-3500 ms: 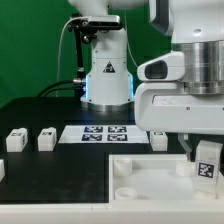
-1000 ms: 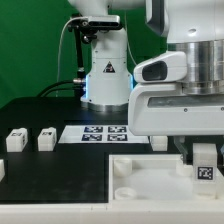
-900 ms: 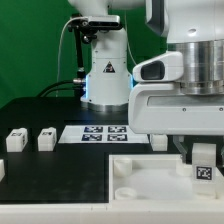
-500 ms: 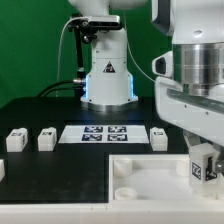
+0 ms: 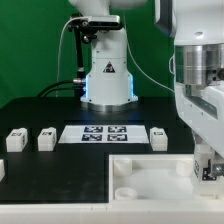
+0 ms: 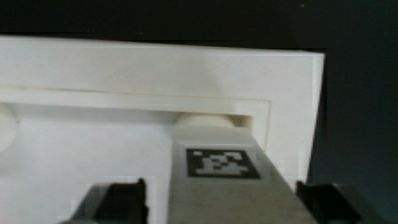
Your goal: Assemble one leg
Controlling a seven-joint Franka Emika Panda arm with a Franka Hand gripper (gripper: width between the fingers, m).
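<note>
Black table (image 5: 60, 180): gripper (image 6: 221, 205) astride leg (image 6: 222, 165) on white tray (image 6: 107, 70).

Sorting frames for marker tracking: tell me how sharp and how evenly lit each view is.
Exterior view: sharp on the marker board, while the near arm is soft. Wrist view: soft overall, the leg marker speckled but visible, the pincer fingers dark, the tray brightly lit.

A small white stubby leg (image 6: 221, 168) with a black-and-white square marker on its face stands between the two dark fingers (image 6: 119, 203) of the gripper (image 6: 221, 205), one at each side of it. Its rounded far end sits at a corner of the large white square tray (image 6: 107, 70), inside the raised rim. Beyond the tray's edge lies a black table surface (image 6: 365, 120).
</note>
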